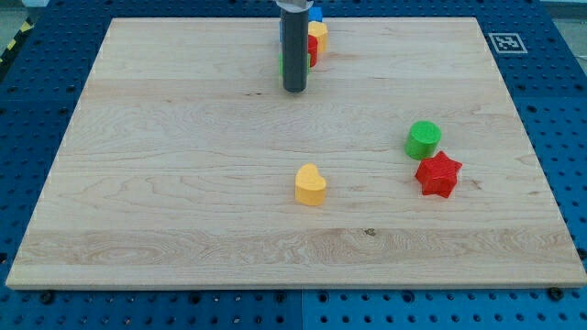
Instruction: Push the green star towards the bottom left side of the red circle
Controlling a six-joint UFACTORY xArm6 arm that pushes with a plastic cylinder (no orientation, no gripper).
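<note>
My tip (pixel 294 90) rests on the wooden board (pixel 183 183) near the middle of the view's top edge. The rod hides most of a cluster of blocks right behind it. A red block (pixel 313 51), shape unclear, shows at the rod's right. A thin strip of a green block (pixel 282 64) shows at the rod's left edge, just above my tip; its shape cannot be made out. A yellow block (pixel 318 35) and a blue block (pixel 316 13) sit above the red one, close together.
A green cylinder (pixel 424 139) stands at the view's right, with a red star (pixel 437 174) just below it. A yellow heart (pixel 310 184) lies near the board's middle, well below my tip.
</note>
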